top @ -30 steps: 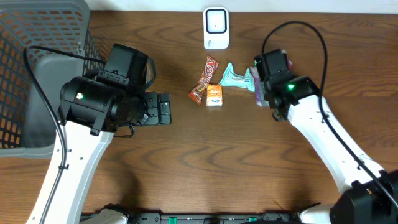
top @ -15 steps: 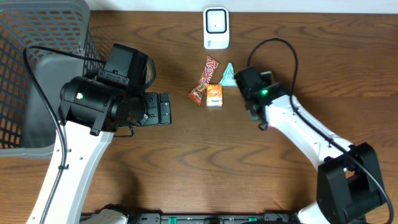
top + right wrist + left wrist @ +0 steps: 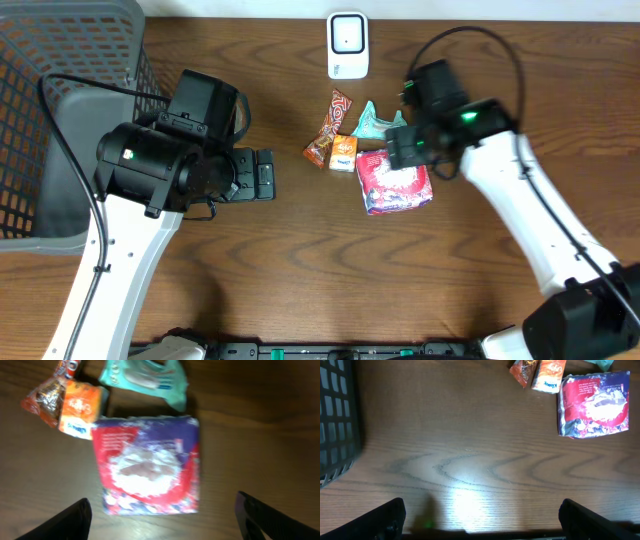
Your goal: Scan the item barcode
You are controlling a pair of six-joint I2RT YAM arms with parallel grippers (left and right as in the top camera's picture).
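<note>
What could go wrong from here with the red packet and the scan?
1. The red packet lies flat, right by the orange box and teal pack; the open right end effector above it might catch a neighbour when closing.
2. No barcode shows on its upper face, so it may need flipping before reaching the white scanner.

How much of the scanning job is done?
Done: nothing I can confirm. In hand: nothing; the right gripper hangs open over the red bag, which lies flat on the table. Left: bringing an item's barcode to the white scanner. The left gripper is open too.
</note>
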